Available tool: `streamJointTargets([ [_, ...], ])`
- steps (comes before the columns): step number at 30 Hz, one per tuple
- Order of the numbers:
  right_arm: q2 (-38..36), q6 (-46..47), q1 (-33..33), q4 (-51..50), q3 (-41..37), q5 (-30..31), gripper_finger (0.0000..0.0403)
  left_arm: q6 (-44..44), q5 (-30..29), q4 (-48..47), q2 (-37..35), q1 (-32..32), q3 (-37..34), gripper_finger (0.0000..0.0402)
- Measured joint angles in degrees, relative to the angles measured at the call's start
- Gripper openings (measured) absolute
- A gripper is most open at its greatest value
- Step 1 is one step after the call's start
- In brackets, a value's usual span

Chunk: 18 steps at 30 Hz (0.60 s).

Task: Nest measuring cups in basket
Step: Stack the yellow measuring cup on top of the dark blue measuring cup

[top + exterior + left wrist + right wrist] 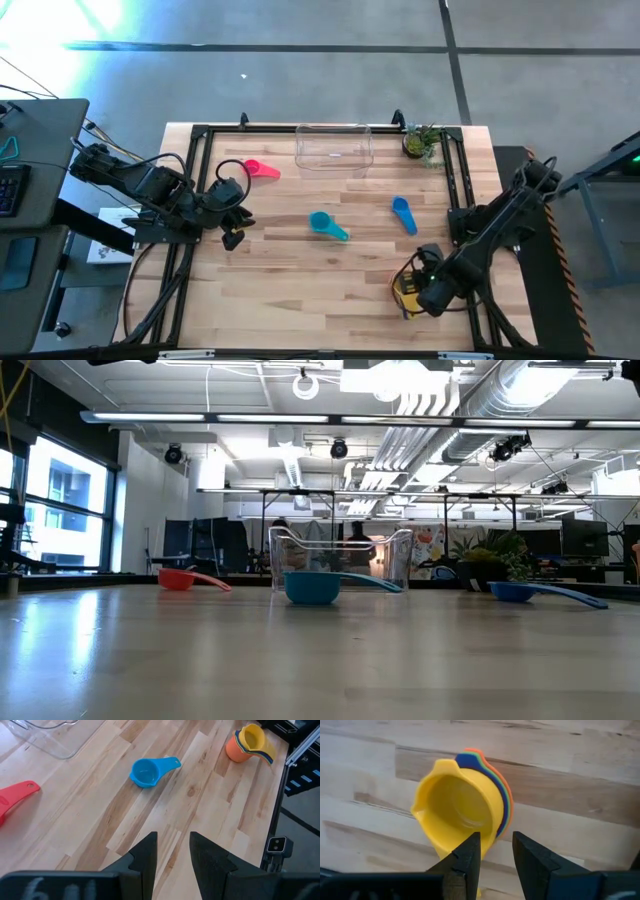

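Wooden tabletop [300,280] fills the centre of the high view. Lower right: right gripper [418,290], fingers parted, hovers over the nested yellow stack [462,812], gripping nothing. Centre: teal cup [322,223], blue cup [402,210]. Left: left gripper [233,222] spread, empty. Top: pink cup [258,169], basket [334,147].

Left gripper [233,215] jaws parted, right gripper [412,292] jaws slightly apart

Two dark jointed arms; black cables; flat black fingers [467,857].
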Motion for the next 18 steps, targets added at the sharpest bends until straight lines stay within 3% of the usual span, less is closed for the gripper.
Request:
streamJointTargets([
  [12, -1.3, -2.7, -1.9, 4.0, 0.0, 3.6, 0.0106, 0.1, -1.3, 0.0, 0.0, 0.0, 0.0, 0.0106],
  [18, -0.3, -7.0, -5.2, 4.1, 0.0, 1.7, 0.0106, 0.1, -2.1, 0.0, 0.0, 0.0, 0.0, 0.0106],
])
